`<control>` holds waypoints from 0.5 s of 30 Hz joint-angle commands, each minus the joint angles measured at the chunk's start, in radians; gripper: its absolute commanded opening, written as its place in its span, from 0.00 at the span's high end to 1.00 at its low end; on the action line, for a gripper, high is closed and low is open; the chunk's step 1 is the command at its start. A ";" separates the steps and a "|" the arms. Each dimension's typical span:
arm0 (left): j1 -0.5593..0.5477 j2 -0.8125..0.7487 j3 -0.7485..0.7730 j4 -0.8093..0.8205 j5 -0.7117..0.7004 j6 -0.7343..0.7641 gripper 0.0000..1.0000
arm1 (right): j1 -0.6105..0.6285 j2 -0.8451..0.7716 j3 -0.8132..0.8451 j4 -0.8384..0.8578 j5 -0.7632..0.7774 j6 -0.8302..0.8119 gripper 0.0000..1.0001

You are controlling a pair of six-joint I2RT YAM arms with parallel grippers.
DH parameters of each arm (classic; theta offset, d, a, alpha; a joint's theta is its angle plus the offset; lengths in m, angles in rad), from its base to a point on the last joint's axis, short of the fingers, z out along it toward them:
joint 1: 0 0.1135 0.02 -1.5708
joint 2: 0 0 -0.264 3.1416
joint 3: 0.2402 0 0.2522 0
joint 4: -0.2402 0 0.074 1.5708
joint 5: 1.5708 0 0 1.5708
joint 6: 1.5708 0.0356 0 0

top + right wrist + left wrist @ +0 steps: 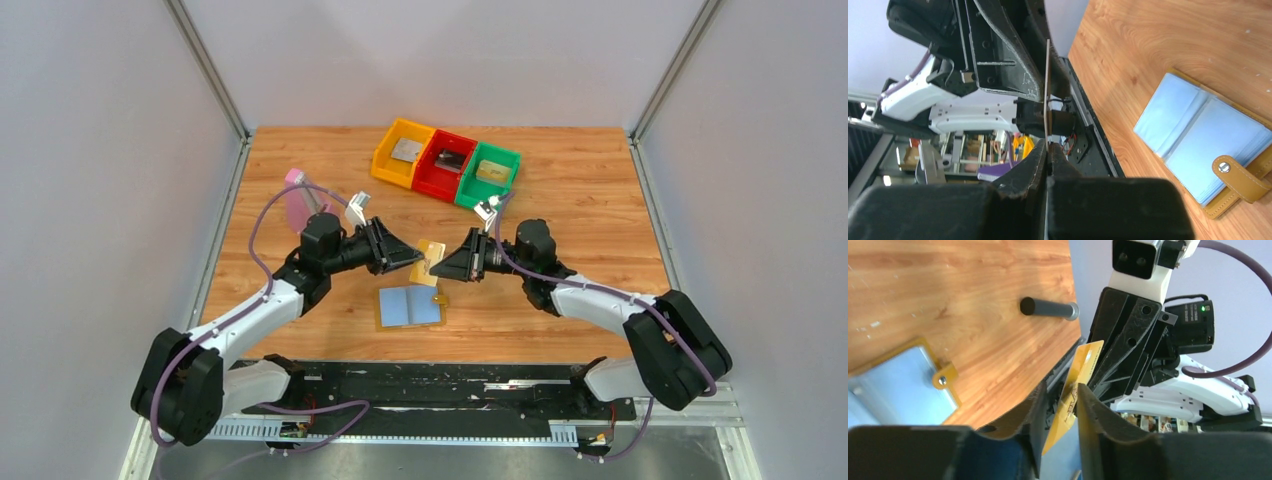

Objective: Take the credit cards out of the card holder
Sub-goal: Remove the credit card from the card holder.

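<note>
The right gripper (pixel 1048 152) is clamped on the near edge of a golden credit card (pixel 1047 90), which shows edge-on as a thin line between its pressed fingertips. Facing it, the left gripper (pixel 1059 407) straddles the other end of the same card (pixel 1074 385). Its jaws stand wider apart than the card is thick, so it appears released around the card rather than pinching it. From the top camera the two grippers meet nose to nose above the middle of the table (pixel 580 200), with the card (pixel 432 255) held off the wood between them. Just below them the card holder (pixel 410 307) lies open and flat, light blue inside up, mustard-tan border showing and its small tan tab (pixel 1240 175) sticking out at one edge. A black rod (pixel 1048 307) lies on the wood beyond the holder. Further back stand a yellow bin (pixel 390 170) holding a silver-grey card (pixel 406 150), a red bin (pixel 440 188) holding a dark card (pixel 450 160) and a green bin (pixel 472 195) holding a golden one (pixel 492 170). A pink block (pixel 298 198) stands near the left wall.
</note>
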 commanded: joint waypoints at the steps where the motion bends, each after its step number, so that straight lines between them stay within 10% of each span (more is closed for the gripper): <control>1: -0.003 -0.068 0.068 -0.123 0.038 0.124 0.59 | 0.001 0.005 0.063 -0.006 -0.166 -0.133 1.00; 15: 0.064 -0.034 0.241 -0.448 0.341 0.484 0.45 | 0.002 0.048 0.282 -0.478 -0.480 -0.509 1.00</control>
